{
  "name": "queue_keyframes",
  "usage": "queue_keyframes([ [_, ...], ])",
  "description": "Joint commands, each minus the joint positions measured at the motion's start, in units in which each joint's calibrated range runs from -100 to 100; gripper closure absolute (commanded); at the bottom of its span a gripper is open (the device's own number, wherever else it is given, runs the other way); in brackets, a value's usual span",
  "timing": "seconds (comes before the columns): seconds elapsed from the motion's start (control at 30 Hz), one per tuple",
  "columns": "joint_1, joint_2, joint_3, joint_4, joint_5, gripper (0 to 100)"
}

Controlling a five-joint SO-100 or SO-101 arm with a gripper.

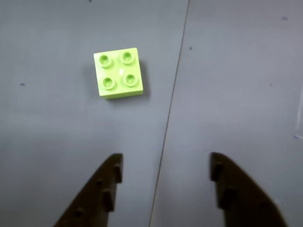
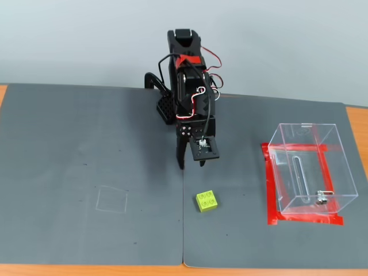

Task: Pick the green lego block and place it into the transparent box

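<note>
We see the tool [image 1: 165, 166] hanging above the counter [image 2: 86, 149] with its two fingers partly open, still opening, and nothing between them, which suits an approach: a wider gap lets the fingers drop on either side of the brick without nudging it. In the wrist view the green lego block [image 1: 119, 72] lies flat, studs up, ahead of the fingertips and a little left of the gap's centre line, just left of the seam [image 1: 171, 94] between the two grey mats, so we judge the tool needs to move forward and slightly left before it comes down. The block sits slightly turned against the fingers, so a small wrist twist may help them meet flat faces. In the fixed view the block [image 2: 207, 200] rests on the right-hand mat, just right of the seam, near the front edge and nearer to us than the tool [image 2: 191, 164]. The transparent box [image 2: 309, 167] stands well to the right, apart from the block, its base ringed with red tape [image 2: 268, 190], probably to fix its place. Its top looks open for dropping the block in, though the clear walls make that hard to confirm.
</note>
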Motion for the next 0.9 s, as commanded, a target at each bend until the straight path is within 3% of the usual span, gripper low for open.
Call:
queue_keyframes([
  [0.0,0.4,6.5,-7.5,2.0,0.2,75],
  [0.3,0.3,20.5,-15.7,1.9,0.2,61],
  [0.6,-0.2,39.4,-31.4,1.9,4.4,60],
  [0.87,-2.1,49.0,-40.0,1.7,4.6,60],
])
